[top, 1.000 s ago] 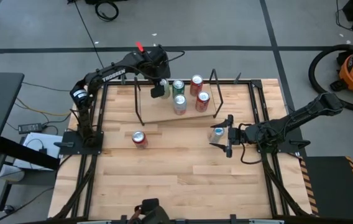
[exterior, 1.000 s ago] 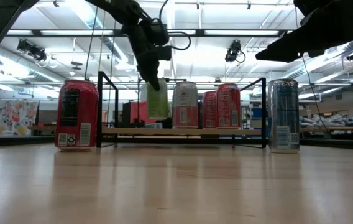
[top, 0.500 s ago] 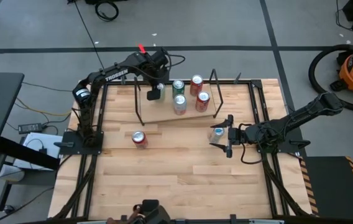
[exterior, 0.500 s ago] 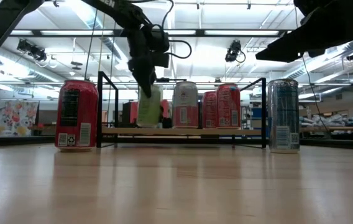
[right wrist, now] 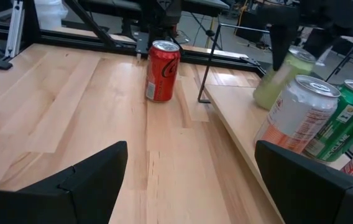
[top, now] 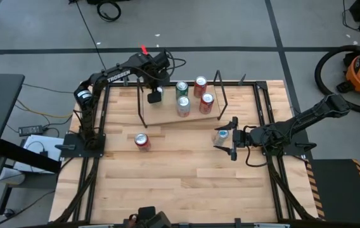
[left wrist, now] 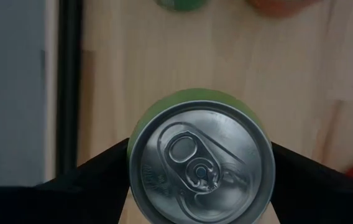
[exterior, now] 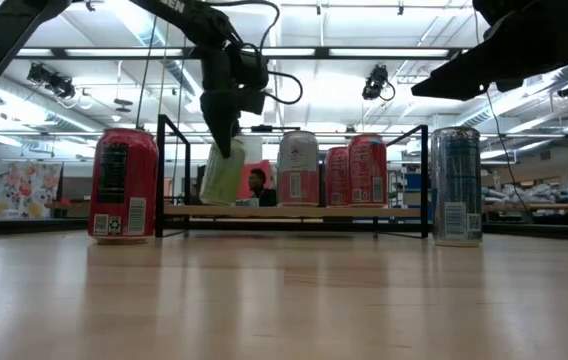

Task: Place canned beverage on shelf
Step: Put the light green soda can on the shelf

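My left gripper (top: pixel 154 95) is shut on a pale green can (exterior: pixel 225 173) over the left part of the light wood shelf (exterior: pixel 294 211). The can also shows in the left wrist view (left wrist: pixel 200 163) and the right wrist view (right wrist: pixel 281 78). On the shelf plank (top: pixel 167 116) stand a green can (top: pixel 182 88), a white can (top: pixel 184 106) and two red cans (top: pixel 201 85) (top: pixel 206 101). My right gripper (top: pixel 232 139) is open and empty, raised above and just right of a silver-blue can (top: pixel 222 135) standing on the table. My left gripper pinches the pale green can's side wall just below its top rim (left wrist: pixel 140 134) between its two fingers (left wrist: pixel 96 174), one on each side. The fingers come from above, pointing down. The can hangs tilted, its lower edge (exterior: pixel 210 201) at the plank; I cannot tell if it touches.
A red can (top: pixel 142 140) stands on the tabletop in front of the shelf's left end; it also shows in the low view (exterior: pixel 123 184). Black rod uprights (exterior: pixel 160 175) (exterior: pixel 425 180) stand at the shelf's ends. A black frame (top: pixel 265 114) borders the table.
My left gripper has gone toward the table's left edge and a little down along the shelf with the pale green can. The can has tipped further from upright and now hangs near the shelf's left end, low over the plank.
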You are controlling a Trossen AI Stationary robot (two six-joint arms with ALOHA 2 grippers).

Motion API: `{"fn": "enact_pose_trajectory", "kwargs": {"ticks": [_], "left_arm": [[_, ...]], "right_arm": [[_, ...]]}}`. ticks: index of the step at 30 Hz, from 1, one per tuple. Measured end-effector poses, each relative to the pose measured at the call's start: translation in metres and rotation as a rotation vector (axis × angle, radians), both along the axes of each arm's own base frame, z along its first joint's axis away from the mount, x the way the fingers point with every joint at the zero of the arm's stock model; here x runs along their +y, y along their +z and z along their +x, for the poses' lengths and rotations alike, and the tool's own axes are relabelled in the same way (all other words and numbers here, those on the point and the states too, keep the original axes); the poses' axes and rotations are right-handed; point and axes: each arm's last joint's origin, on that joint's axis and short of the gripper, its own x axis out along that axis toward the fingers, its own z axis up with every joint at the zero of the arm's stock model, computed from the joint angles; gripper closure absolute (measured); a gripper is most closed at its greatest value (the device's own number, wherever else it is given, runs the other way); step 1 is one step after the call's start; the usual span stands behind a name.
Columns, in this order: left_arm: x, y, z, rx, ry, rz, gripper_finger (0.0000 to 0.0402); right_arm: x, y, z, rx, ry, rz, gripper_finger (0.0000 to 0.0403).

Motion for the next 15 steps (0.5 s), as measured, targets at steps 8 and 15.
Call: {"fn": "enact_pose_trajectory", "kwargs": {"ticks": [8,15], "left_arm": [[-0.015,0.0,0.007,0.019,-0.013,-0.023,0.0088],[-0.013,0.0,0.006,0.018,-0.001,-0.023,0.0088]], "right_arm": [[0.001,0.0,0.0,-0.004,-0.001,0.026,0.0039],[0.006,0.0,-0.002,-0.006,0.021,0.034,0.0039]]}}
